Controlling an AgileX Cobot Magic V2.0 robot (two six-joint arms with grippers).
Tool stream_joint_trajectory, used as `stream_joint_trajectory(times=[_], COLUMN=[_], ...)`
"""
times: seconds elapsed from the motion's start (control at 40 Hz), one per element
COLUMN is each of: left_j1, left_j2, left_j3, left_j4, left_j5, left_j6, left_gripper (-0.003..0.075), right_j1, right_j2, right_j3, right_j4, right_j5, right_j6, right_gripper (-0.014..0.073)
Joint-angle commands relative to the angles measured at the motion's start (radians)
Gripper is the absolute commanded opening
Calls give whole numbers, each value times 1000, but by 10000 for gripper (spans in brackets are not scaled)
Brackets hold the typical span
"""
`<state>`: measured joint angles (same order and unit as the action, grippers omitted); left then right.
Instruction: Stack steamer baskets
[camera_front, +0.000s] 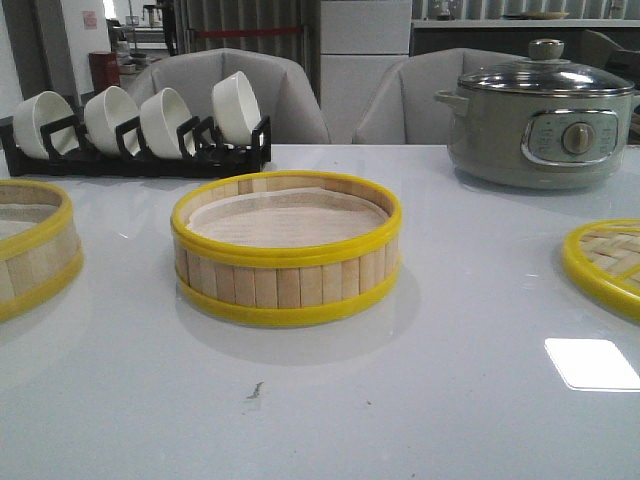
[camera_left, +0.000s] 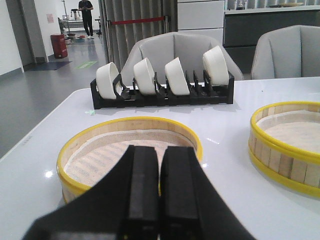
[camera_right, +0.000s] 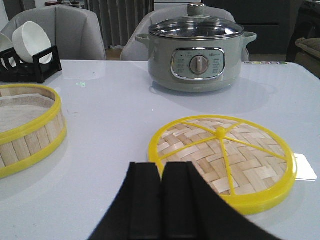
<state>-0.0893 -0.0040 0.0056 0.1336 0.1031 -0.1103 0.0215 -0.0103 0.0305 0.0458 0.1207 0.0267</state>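
Sitting mid-table, the round yellow-rimmed bamboo steamer basket (camera_front: 286, 250) lay between another basket (camera_front: 35, 255) and woven lid (camera_front: 608, 262); both black grippers (camera_left: 157, 200) (camera_right: 161, 200) were pressed closed, empty.

Centre steamer basket (camera_front: 286, 262): wall of pale, matt bamboo slats set upright, bound by two glossy yellow plastic-looking rims; floor covered by a white matt paper liner (camera_front: 285, 220). Left steamer basket (camera_left: 127, 155): same slatted wall and yellow rim, its liner showing a fine ribbed texture. Lid (camera_right: 222, 160): woven bamboo strips in a basket-weave pattern, slightly shiny, framed by a smooth yellow rim and spokes. Worktop (camera_front: 400, 400): smooth, glossy white surface that mirrors light. Electric pot (camera_front: 540, 120): grey-green satin body, glass lid with bright metal edge. Bowls (camera_front: 170, 120): glossy white ceramic look, in a matt black rack (camera_front: 140, 158). Fingers (camera_left: 140, 200): matt black, smooth.
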Motion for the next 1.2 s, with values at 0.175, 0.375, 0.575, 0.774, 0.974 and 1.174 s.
stream_joint_trajectory(times=[0.175, 0.375, 0.575, 0.774, 0.974, 1.174], left_j1=[2, 2, 2, 2, 2, 2], left_j2=[178, 490, 675, 714, 729, 761], left_j3=[-327, -741, -933, -939, -936, -936], left_j4=[36, 119, 132, 128, 126, 17], left_j5=[248, 404, 404, 392, 365, 324], left_j6=[-2, -2, -2, -2, -2, -2], left_gripper=[87, 87, 86, 86, 86, 86], right_j1=[-6, -6, -6, -6, -6, -6], right_j2=[-21, -21, -21, -21, -21, -21], right_j3=[-15, -15, -15, -15, -15, -15], right_j4=[-1, -1, -1, -1, -1, -1], right_j5=[-90, -90, -90, -90, -89, -89], right_j6=[-3, -3, -3, -3, -3, -3], right_gripper=[57, 57, 57, 57, 57, 57])
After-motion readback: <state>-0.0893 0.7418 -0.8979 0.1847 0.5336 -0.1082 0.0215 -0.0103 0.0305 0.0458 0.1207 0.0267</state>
